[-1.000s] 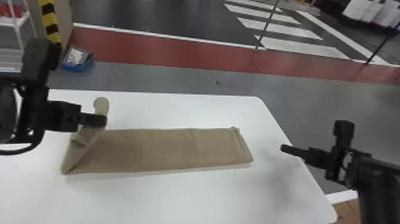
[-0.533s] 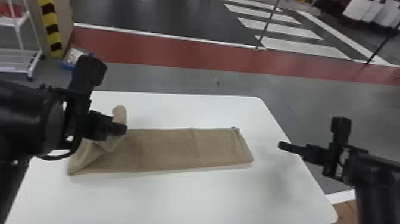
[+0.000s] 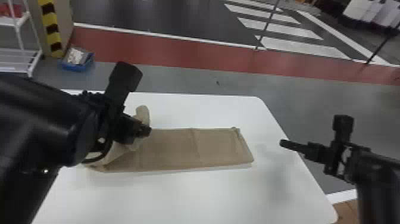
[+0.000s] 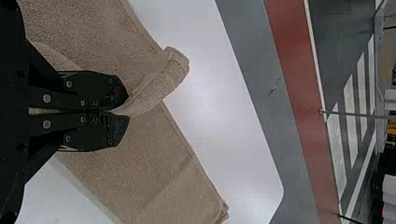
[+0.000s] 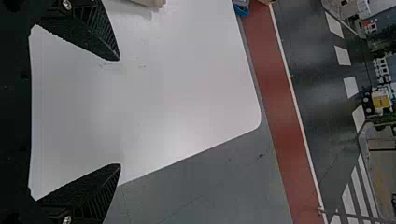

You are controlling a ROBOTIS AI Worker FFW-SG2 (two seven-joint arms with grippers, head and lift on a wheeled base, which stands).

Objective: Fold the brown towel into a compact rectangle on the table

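Within left wrist view, pinched towel

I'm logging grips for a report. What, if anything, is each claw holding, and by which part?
The left claw holds the towel by its raised left end; the right claw holds nothing.

On the left stands a white rack with something red on a shelf. Just beside it is a yellow-and-black striped post; near its foot, a blue bin with pale contents sits on the grey floor. Beyond runs a red band, then dark ground with white stripes.
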